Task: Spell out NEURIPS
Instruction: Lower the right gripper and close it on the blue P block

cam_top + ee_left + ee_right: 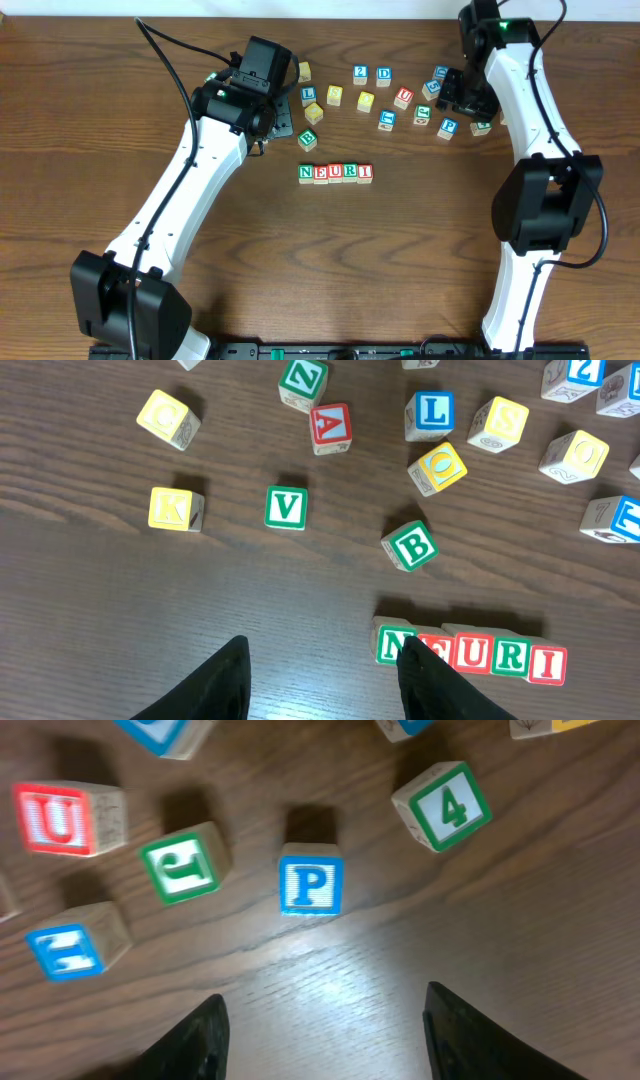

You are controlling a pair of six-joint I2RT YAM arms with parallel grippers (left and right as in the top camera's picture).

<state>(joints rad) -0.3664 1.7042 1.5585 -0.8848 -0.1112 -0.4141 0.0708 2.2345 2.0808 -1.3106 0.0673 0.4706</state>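
Overhead gives the full layout: the row of 5 wooden letter cubes (336, 172) reads N-E-U-R-I mid-table on the dark brown wooden table (400, 260). Its long axis runs 9 to 3, with N at the 9 end and the letter tops toward 12.

The left wrist view adds what overhead hides. The left gripper (325, 685) has its claw spread over bare wood, and its 3 o'clock finger crosses in front of the N; whether it touches, I can't tell. The yellow S wooden cube (497, 422) sits up at 1.

In the right wrist view, the blue P wooden cube (311, 884) lies flat with its letter upright toward 12. It is dead ahead of the right gripper (325, 1040), whose claw is wide and empty. Overhead puts that P at 2 o'clock from the row, well apart.
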